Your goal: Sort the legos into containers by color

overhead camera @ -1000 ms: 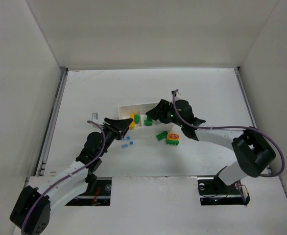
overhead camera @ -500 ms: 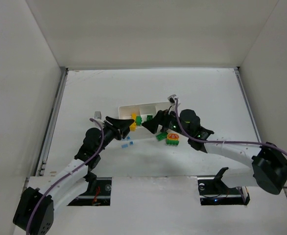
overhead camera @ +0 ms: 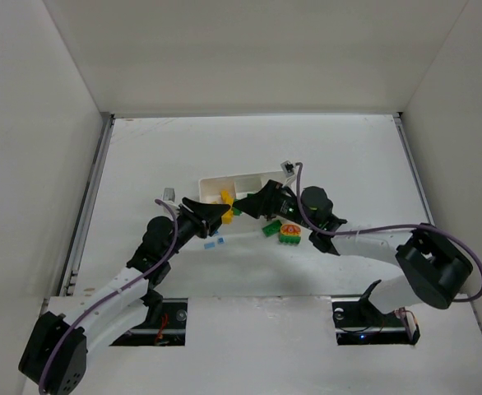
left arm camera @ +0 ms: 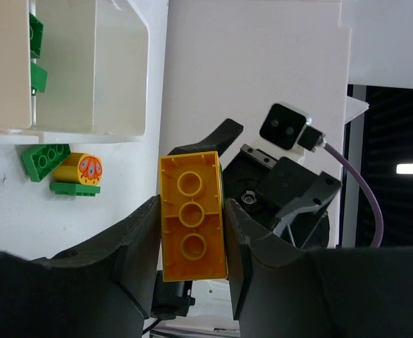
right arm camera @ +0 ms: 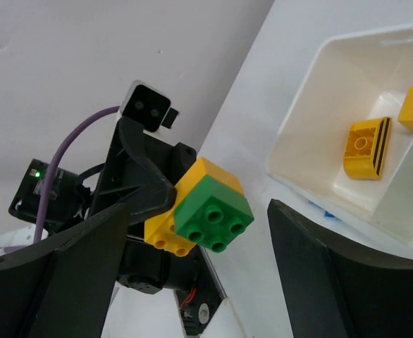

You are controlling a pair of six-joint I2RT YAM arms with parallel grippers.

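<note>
My left gripper [left arm camera: 192, 236] is shut on a yellow-orange brick [left arm camera: 192, 217] and holds it above the table. A green brick [right arm camera: 213, 208] is stuck on that yellow-orange brick [right arm camera: 208, 177]. My right gripper [right arm camera: 198, 211] is open, its jaws standing either side of the green brick with gaps on both sides. From above, the two grippers meet tip to tip, the left [overhead camera: 217, 216] and the right [overhead camera: 246, 205], just in front of the white tray [overhead camera: 221, 177]. The tray's end compartment [right arm camera: 298, 120] holds two yellow pieces [right arm camera: 365, 144]. Another compartment holds green bricks [left arm camera: 37, 76].
On the table in front of the tray lie a green brick [overhead camera: 270, 229], a yellow-and-orange piece on a green base [overhead camera: 289, 234] and two small light blue bricks [overhead camera: 215, 243]. White walls enclose the table on three sides.
My right gripper has left the tray and swung left and nearer, now open around the green brick. My left gripper has shifted slightly right with the yellow-orange brick.
</note>
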